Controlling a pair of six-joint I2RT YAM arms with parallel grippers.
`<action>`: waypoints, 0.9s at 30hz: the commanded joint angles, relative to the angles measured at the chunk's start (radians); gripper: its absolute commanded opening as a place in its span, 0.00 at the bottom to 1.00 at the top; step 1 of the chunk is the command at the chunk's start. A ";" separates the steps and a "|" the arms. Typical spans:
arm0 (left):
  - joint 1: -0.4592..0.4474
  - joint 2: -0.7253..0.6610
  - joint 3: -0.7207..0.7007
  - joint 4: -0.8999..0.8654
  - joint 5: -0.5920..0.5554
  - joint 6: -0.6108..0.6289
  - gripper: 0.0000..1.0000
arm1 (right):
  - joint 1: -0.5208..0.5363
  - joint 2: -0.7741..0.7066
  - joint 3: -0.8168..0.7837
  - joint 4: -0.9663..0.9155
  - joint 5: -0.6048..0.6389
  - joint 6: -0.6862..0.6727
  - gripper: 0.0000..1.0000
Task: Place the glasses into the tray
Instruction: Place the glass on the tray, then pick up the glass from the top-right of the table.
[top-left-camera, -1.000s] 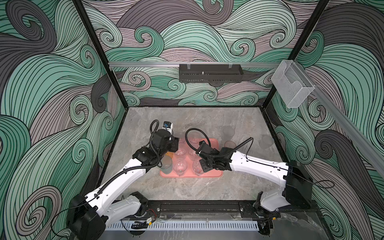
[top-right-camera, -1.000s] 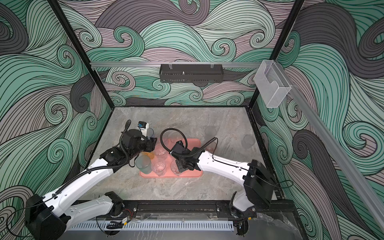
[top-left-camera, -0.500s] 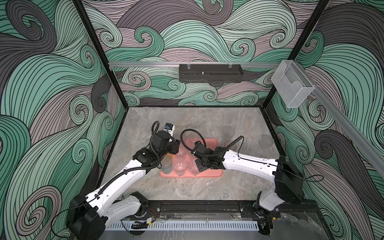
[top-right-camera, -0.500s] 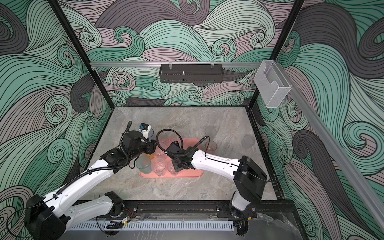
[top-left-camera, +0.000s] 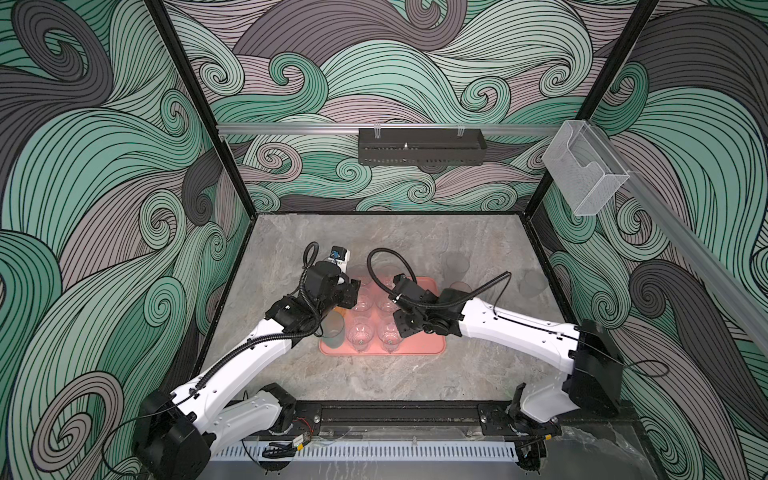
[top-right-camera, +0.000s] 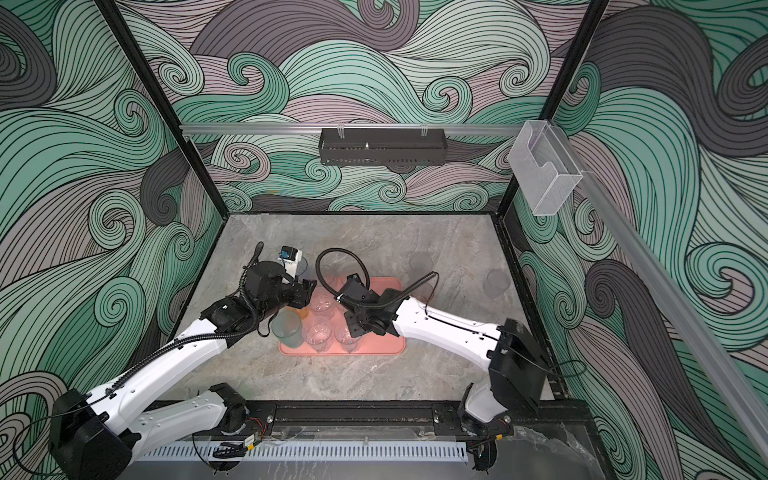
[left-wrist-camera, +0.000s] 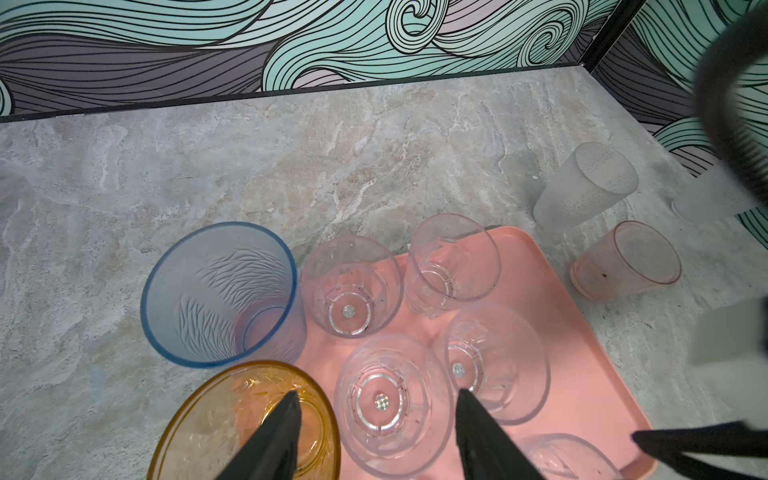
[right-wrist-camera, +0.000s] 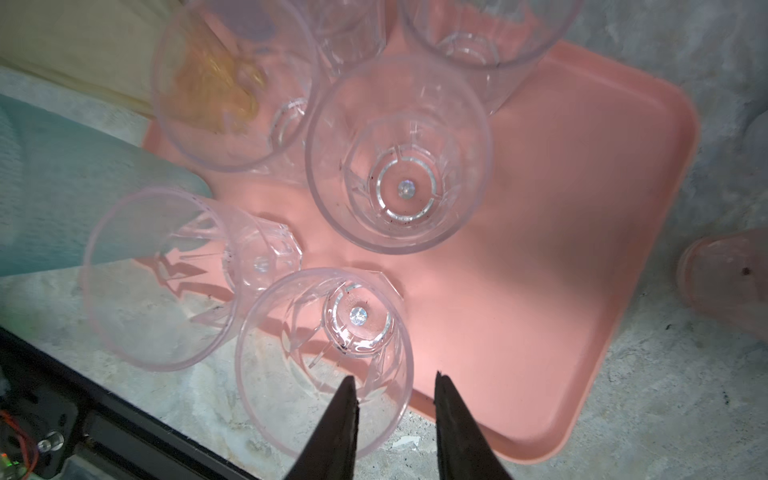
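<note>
**Left gripper** (left-wrist-camera: 377, 392), jaws parted, straddles a clear goblet (left-wrist-camera: 390, 405); adjacent orange tumbler (left-wrist-camera: 249, 419) cut off. **Tray** (top-left-camera: 419, 347), centre, carries glasses (top-left-camera: 360, 334) on its left half. **Right gripper** (right-wrist-camera: 395, 379), jaws apart, straddles the rim of a second goblet (right-wrist-camera: 324, 363). **Grey tumblers** (top-left-camera: 455, 264), right of the tray, barely distinguishable against the table (top-left-camera: 374, 386).

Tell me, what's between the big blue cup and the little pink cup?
Two clear glasses, side by side on the tray, shown in the left wrist view.

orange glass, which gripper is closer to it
Left. The left gripper hangs right beside the orange glass, one finger over it. The right gripper is farther along the tray, above a clear glass.
</note>
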 joint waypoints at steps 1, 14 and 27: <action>-0.001 -0.014 0.052 0.030 0.012 0.043 0.61 | -0.071 -0.081 0.033 -0.029 -0.039 0.010 0.36; -0.142 0.261 0.256 0.092 0.141 0.149 0.61 | -0.480 -0.128 0.035 -0.037 -0.018 -0.131 0.41; -0.203 0.619 0.502 -0.001 0.169 0.175 0.61 | -0.745 0.116 0.107 0.085 -0.115 -0.081 0.49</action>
